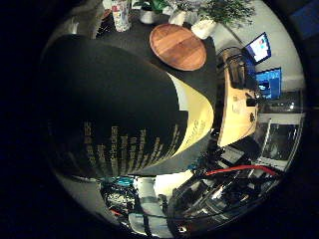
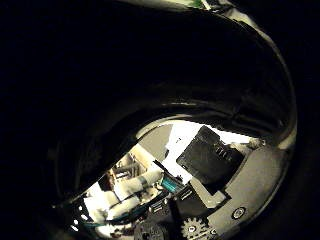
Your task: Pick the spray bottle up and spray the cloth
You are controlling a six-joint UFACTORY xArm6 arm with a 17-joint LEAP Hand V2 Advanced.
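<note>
A dark spray bottle (image 1: 114, 109) with a pale yellow label lies right against my palm and fills most of both views. In the thumb side view its dark body (image 2: 150, 75) arches over nearly everything. My hand (image 2: 210, 195) shows as black and white parts with a gear beside the bottle, and its fingers (image 2: 209, 159) curl in toward the bottle's side. Only the bottle's body shows; the nozzle and trigger are hidden. No cloth is visible in either view.
Behind the bottle stretches a black table (image 1: 134, 35) carrying a round wooden board (image 1: 178, 46). At its far edge stand a printed can (image 1: 121, 14) and potted plants (image 1: 224, 10). A light wooden desk (image 1: 238, 112) with a lit monitor (image 1: 259, 47) stands beyond.
</note>
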